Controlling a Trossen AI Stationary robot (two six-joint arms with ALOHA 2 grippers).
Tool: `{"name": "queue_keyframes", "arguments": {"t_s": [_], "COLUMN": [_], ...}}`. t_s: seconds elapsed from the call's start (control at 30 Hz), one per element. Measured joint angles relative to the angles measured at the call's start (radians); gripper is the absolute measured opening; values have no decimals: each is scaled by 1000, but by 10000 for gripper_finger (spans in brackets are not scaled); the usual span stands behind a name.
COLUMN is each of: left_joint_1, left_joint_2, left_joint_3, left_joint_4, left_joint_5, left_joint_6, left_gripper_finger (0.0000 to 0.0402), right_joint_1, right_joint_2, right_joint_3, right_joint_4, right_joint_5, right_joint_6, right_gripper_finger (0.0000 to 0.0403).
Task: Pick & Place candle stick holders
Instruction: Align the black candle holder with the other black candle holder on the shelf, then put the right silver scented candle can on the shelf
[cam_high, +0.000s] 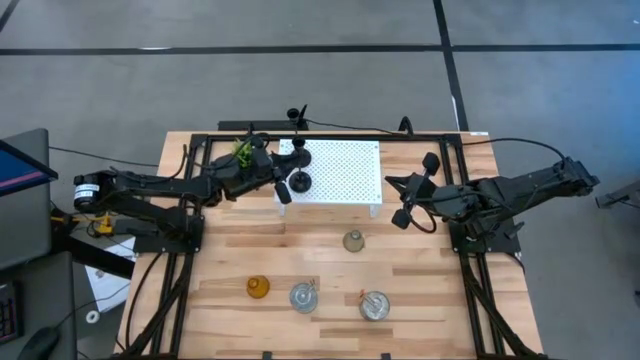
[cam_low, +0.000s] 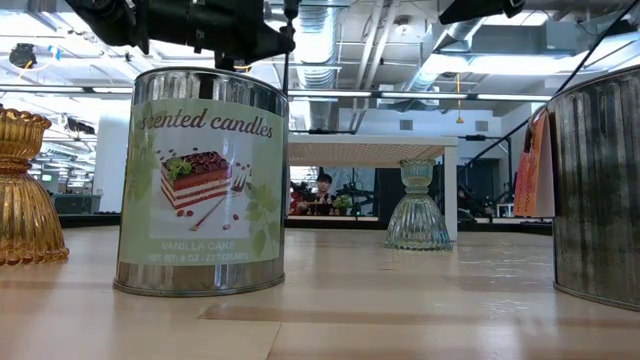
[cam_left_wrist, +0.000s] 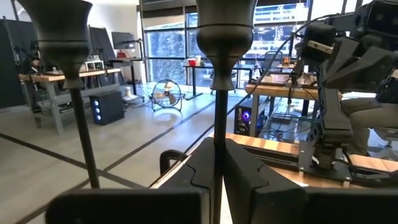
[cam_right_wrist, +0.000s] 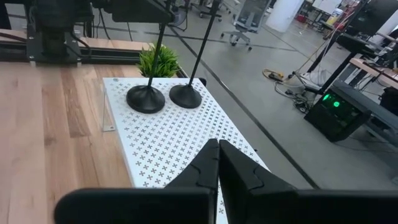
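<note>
Left hand (cam_left_wrist: 214, 177) pinches a black stick (cam_high: 299, 183) on the stand (cam_high: 340, 172), second stick (cam_high: 297, 117) at 12 o'clock; jerky release could topple both. Right hand (cam_right_wrist: 217, 168) shut, empty.

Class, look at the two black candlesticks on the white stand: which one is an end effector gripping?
The black candlestick nearer the potted plant; the left end effector clamps its stem. Its twin stands free.
</note>
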Motion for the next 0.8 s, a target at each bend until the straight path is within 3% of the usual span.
{"name": "queue_keyframes", "arguments": {"t_s": [0.37,0.8], "left_joint_1": [0,0], "left_joint_2": [8,-11], "left_joint_3": [1,1], "left_joint_4": [-6,-34], "left_joint_5": [0,-1], "left_joint_6": [-30,10], "left_gripper_finger": [66,96], "right_joint_1": [0,0], "right_joint_2": [0,0], "right_joint_3": [0,0], "right_joint_4": [-35,-73], "right_joint_5": [-3,-8], "right_joint_6": [38,71], "right_gripper_finger": [1,1]}}
